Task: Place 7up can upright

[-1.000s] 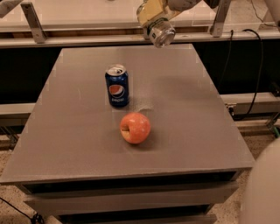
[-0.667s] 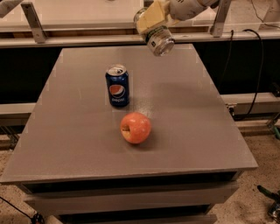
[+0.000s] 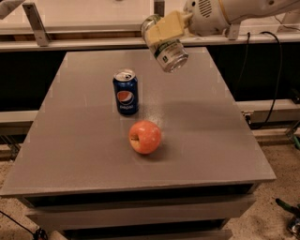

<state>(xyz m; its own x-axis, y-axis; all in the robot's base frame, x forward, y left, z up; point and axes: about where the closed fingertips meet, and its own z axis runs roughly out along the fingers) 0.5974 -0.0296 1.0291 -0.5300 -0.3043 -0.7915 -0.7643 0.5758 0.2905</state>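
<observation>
In the camera view, the hand (image 3: 163, 31) hangs in the air over the far part of the surface (image 3: 206, 136), reaching in from the upper right at the end of the pale arm (image 3: 220, 11). Its tan fingers (image 3: 165, 27) are pressed against the sides of the 7up can (image 3: 170, 55), pinching it near one end, so the can is carried clear of the surface and touches nothing else.

The can's long axis is tilted. It runs from the hand at the upper left down to a round silver end at the lower right, which faces partly toward the camera. Which end that is I cannot tell. In my judgement, the coming move turns on this tilt: the can has to be rotated until its axis stands vertical, then lowered to the surface.

A dark blue Pepsi can (image 3: 125, 92) stands upright below and to the left of the hand, well apart from it. A red apple (image 3: 145, 137) rests nearer the camera, just beside the Pepsi can. Open surface lies beneath the hand and to its right, which looks like the safer place to set the can.
</observation>
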